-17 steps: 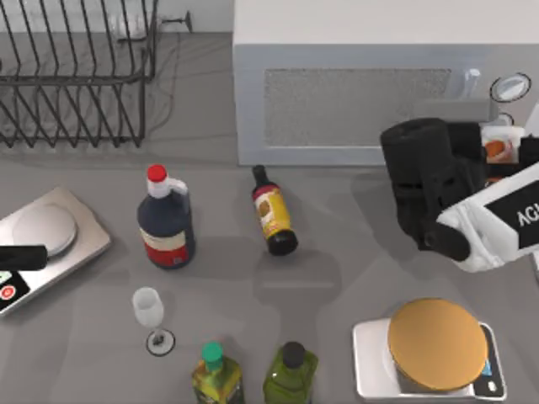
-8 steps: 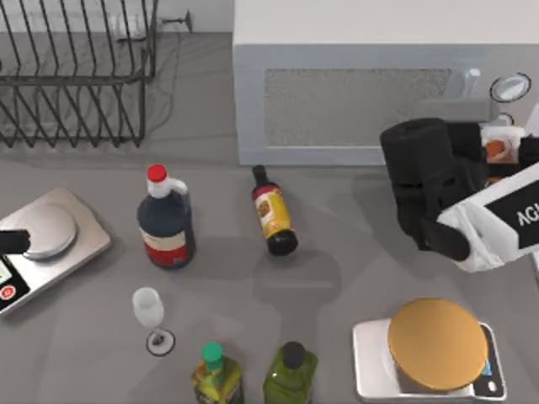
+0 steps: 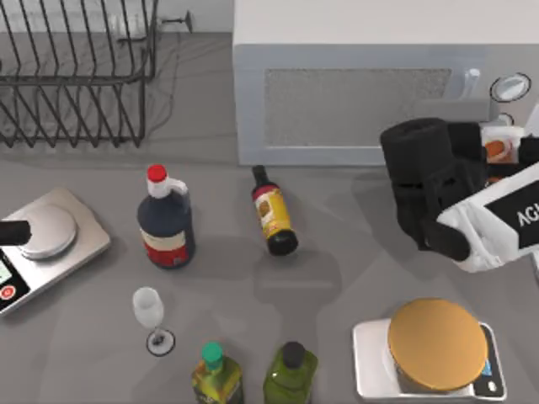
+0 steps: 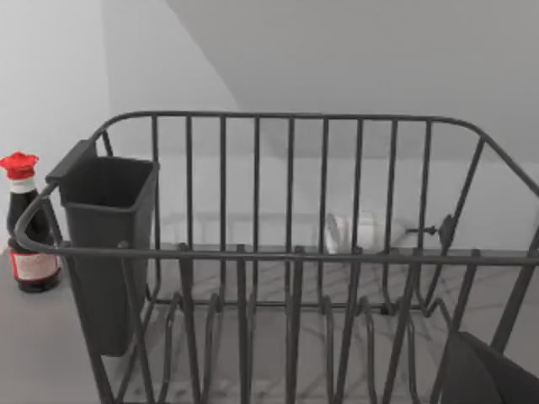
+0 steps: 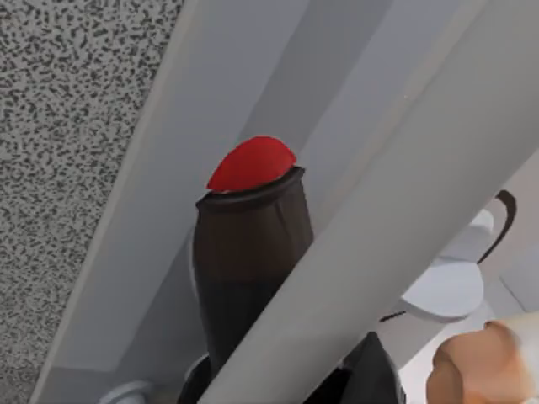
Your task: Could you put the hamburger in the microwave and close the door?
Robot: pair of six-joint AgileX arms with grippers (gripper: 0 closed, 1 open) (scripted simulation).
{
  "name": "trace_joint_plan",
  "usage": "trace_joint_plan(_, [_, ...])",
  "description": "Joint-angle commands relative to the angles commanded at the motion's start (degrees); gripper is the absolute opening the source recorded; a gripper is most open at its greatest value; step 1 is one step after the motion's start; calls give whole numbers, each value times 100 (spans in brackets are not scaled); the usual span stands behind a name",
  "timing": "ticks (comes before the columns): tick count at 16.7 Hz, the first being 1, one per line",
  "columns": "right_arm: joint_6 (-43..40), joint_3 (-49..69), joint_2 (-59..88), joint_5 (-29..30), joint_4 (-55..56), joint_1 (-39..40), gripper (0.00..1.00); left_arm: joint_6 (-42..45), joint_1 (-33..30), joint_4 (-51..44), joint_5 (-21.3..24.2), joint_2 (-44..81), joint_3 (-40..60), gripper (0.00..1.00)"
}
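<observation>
R arm reaches in from the top view's right edge, its right tool [image 3: 468, 94] up against the microwave [image 3: 370, 50] front, at the vertical bar handle [image 3: 472, 80] of the door [image 3: 354, 105] – door looks flush w/ the box. In the right wrist view one dark finger [image 5: 248, 261] w/ a red tip sits behind the pale handle bar [image 5: 396, 227], speckled window at one side; other finger hidden, so can't tell if the tool is narrow or wide, or whether it actually grips the bar. A round dial [image 3: 510, 87] sits just right of the handle.

A wooden-looking lid – golden-orange disc – rests on a white scale [image 3: 370, 370] at the desk's [image 3: 354, 252] front right, well apart from the microwave door, below the R arm.

Left tool [image 3: 15, 232] at the far left edge, over a silver scale [image 3: 63, 244]; fingers not readable, can't tell its state. Its wrist cam faces the wire dish rack [image 4: 286, 252] w/ a dark cutlery cup [image 4: 105, 244].

Mid-desk: red-capped dark jug [image 3: 166, 219] upright, small dark bottle [image 3: 273, 210] lying on its side, wine glass [image 3: 149, 311], green-capped bottle [image 3: 216, 374] and dark-capped green bottle [image 3: 291, 374] at the front edge.
</observation>
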Motion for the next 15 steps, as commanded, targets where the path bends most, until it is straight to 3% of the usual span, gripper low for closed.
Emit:
trace_joint_plan(5, [0,0,0,0,0,0,100,-652,-878,-1058,-553,1508,1517,0])
trace_joint_plan(15, [0,0,0,0,0,0,100,-2599,-3449,-4416,-2196,6378,6830,0])
